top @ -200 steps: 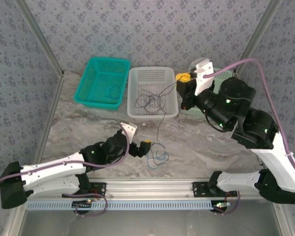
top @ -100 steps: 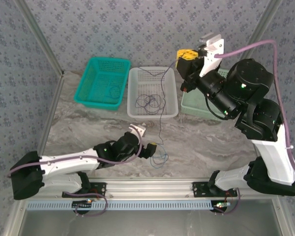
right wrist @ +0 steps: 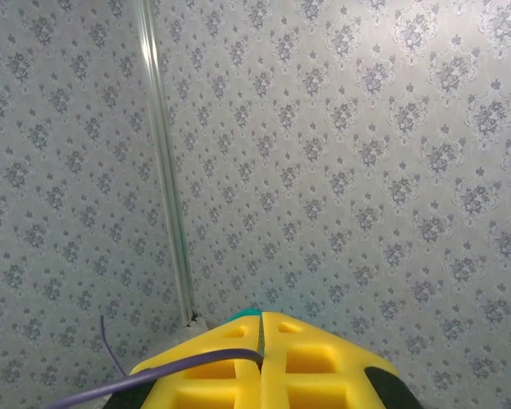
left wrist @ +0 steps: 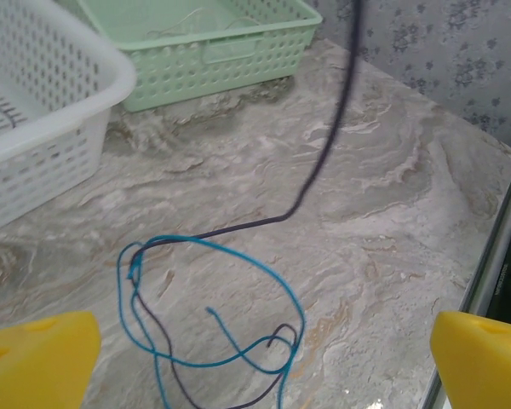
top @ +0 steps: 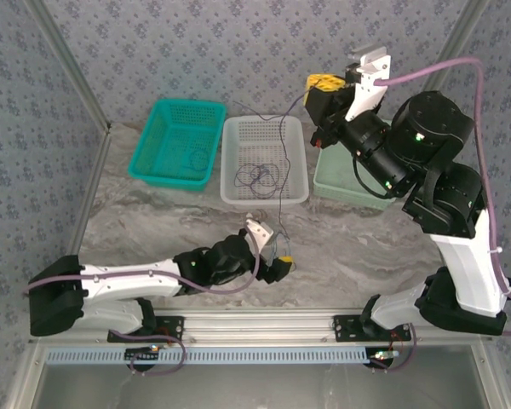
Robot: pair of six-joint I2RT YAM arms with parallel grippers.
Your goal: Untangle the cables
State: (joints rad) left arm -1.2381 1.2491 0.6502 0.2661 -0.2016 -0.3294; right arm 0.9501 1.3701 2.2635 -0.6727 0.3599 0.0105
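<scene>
- Top view: your right fingers [top: 324, 83] are raised high over the white basket [top: 235, 162]. The purple cable [top: 278, 217] hangs from them down to the bench [top: 358, 247], I judge to draw it free of the tangle. Your left fingers [top: 281, 264] sit low at the cable's lower end, probably ready to pin the snag. More cables [top: 262, 176] lie looped in the white basket.
- Left wrist view: your left fingers [left wrist: 38, 358] are wide apart, gripping nothing. Between them the blue cable [left wrist: 277, 281] lies looped on the bench, with the purple cable [left wrist: 328, 145] threaded through it.
- Right wrist view: your right fingers [right wrist: 307, 366] are pressed together, clamped on the purple cable [right wrist: 187, 366].
- No brand, label or writing can be read in any of the views.
</scene>
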